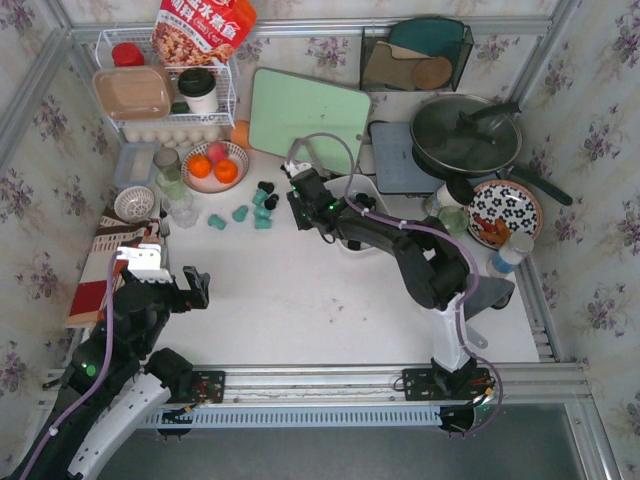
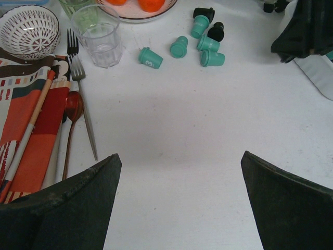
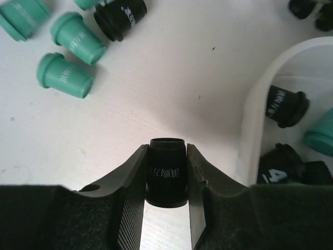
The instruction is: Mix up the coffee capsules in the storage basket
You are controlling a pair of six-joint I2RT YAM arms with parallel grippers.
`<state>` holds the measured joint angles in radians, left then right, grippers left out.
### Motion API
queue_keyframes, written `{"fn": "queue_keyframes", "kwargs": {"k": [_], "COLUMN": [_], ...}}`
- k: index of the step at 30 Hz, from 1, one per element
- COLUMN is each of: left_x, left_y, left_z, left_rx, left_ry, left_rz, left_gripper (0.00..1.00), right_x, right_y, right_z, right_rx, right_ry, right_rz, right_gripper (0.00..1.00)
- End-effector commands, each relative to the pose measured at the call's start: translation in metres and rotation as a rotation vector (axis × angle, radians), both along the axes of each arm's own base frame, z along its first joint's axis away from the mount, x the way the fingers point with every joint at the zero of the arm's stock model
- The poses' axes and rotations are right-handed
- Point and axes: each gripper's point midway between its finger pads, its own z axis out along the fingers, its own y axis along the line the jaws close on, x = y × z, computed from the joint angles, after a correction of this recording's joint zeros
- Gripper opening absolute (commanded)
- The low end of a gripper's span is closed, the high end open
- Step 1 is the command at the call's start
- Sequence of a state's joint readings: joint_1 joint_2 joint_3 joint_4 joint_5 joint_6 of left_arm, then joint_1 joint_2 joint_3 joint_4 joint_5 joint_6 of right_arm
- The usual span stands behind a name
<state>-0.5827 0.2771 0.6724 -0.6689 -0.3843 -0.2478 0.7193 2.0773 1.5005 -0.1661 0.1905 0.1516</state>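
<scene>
Beside storage basket [image 3: 254, 117], right fingers [image 3: 131, 179], arm outstretched, clamp black capsule [image 3: 167, 169]; left fingers [image 2: 73, 208] apart.

Five teal capsules [image 2: 150, 57] and two black capsules [image 2: 216, 32] are counted in the loose cluster on the table. One further black capsule [image 3: 166, 177] is seen clamped in the right gripper [image 3: 166, 153]. Inside the tub [image 3: 250, 130], at least two black and one teal are made out. Two oranges [image 1: 200, 166] are counted.
</scene>
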Motion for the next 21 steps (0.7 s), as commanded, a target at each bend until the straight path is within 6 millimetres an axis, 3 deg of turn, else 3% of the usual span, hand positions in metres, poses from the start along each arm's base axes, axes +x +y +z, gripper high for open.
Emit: {"fn": "queue_keyframes", "kwargs": {"k": [1,4,8,12,21], "left_x": [0.003,0.003,0.003,0.003,0.005], "left_y": [-0.002,-0.001,-0.001,-0.001,0.002], "left_z": [0.007,0.006,0.006,0.006,0.004], "left_rx": [-0.016,-0.015,-0.014,-0.015,0.000], "left_ry": [-0.025,-0.025,-0.024,-0.024,-0.017], "left_rz": [0.001,0.004,0.005,0.006,0.026], "left_gripper": [1.00,1.00,1.00,1.00,1.00], "right_x": [0.003,0.005,0.005,-0.006,-0.022], "right_y": [0.001,-0.022,-0.082,-0.135,-0.179], "right_z": [0.048,0.088,0.118,0.107,0.038], "right_rx": [0.084,0.081,-0.015,-0.083,-0.109], "right_ry": [-0.092,-0.212,-0.383,-0.407,-0.255], "right_rz": [-0.011,-0.073,-0.259,-0.399,-0.492], "right_gripper": [0.24,0.24,0.24,0.24,0.25]}}
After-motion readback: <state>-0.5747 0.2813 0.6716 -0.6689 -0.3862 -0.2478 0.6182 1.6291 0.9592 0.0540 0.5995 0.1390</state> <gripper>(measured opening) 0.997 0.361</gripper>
